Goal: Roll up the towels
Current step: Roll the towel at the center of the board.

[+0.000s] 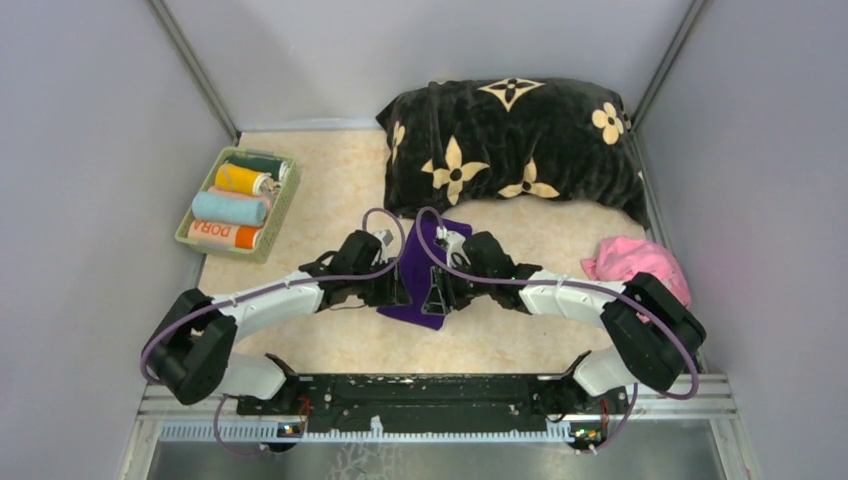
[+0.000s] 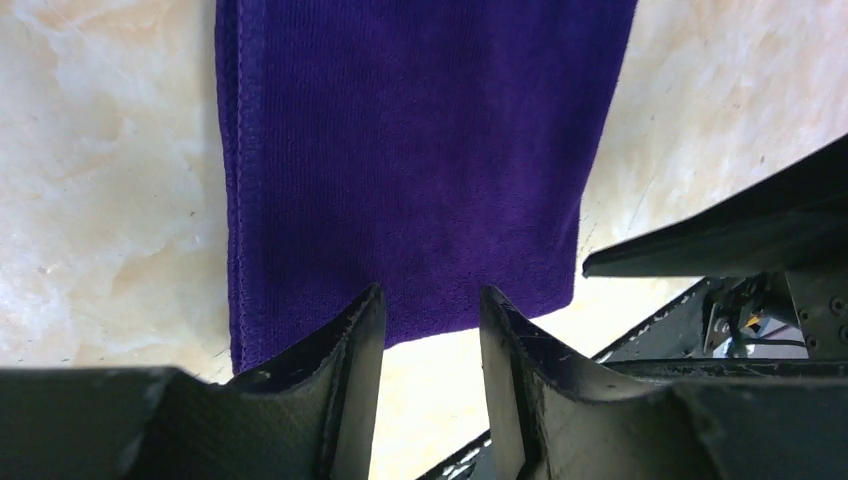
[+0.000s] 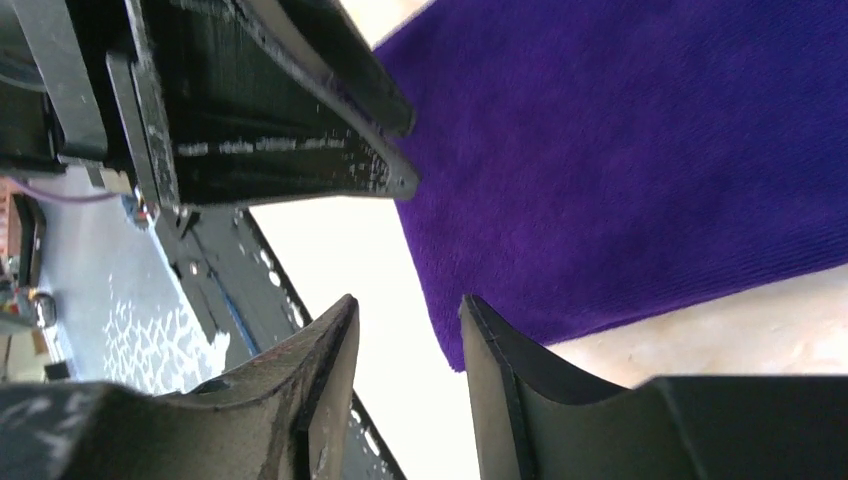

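both jaws stand parted, empty, at the lower short edge of the purple towel (image 1: 415,312); its long axis runs upward toward the cushion (image 1: 510,140).

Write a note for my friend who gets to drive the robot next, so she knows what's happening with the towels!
Left fingers: open, holding nothing, poised at the near edge of the purple towel.
Right fingers: open, holding nothing, by a near corner of that towel.
Purple towel: lying flat in the middle, not rolled yet.
Done: rolled towels sit in the green basket on the left.
Left to do: roll the purple towel, then the crumpled pink towel on the right.
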Tool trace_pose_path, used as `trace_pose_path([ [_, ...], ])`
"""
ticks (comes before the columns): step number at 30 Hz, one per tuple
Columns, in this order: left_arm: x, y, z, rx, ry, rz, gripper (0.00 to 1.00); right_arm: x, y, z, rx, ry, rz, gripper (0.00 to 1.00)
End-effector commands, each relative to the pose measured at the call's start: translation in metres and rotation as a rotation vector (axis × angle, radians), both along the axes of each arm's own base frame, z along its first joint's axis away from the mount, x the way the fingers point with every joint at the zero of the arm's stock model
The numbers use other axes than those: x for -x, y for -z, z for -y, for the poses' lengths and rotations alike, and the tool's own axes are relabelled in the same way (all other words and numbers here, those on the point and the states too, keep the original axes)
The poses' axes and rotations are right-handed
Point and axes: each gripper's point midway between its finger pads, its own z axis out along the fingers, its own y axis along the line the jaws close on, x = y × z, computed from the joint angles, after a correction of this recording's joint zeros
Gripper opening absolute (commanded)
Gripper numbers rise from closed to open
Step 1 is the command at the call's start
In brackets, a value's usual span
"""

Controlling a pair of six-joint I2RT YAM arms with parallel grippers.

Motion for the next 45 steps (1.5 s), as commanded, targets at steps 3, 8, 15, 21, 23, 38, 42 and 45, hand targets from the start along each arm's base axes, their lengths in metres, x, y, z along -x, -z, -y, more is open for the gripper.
trace_pose_path([
  [3, 0.005, 0.017, -0.002, 0.000, -0.031, -0.023, 0.42, 0.019, 0.019, -0.003, -0.011, -0.033, -0.050, 0.38],
  [8, 0.010, 0.037, -0.029, -0.102, -0.095, -0.037, 0.40, 0.029, 0.043, 0.015, 0.081, -0.015, -0.083, 0.37],
  [15, -0.001, 0.025, -0.043, -0.150, -0.133, 0.007, 0.44, 0.030, 0.030, 0.010, 0.165, -0.053, 0.008, 0.37],
  [21, -0.004, -0.009, -0.039, -0.077, -0.137, 0.075, 0.55, 0.019, -0.021, -0.007, 0.088, -0.040, 0.133, 0.37],
  [23, -0.005, -0.016, -0.041, -0.062, -0.156, 0.094, 0.57, 0.016, -0.027, -0.013, 0.074, -0.041, 0.155, 0.36],
  [38, 0.007, 0.003, -0.074, -0.003, -0.330, 0.047, 0.60, 0.029, 0.043, -0.025, 0.215, -0.116, 0.077, 0.20],
  [42, 0.010, 0.008, -0.078, 0.008, -0.355, 0.019, 0.62, 0.036, 0.059, -0.006, 0.328, -0.122, 0.078, 0.21],
  [45, 0.011, 0.009, -0.077, 0.023, -0.363, -0.003, 0.63, 0.037, 0.053, -0.001, 0.389, -0.136, 0.121, 0.25],
])
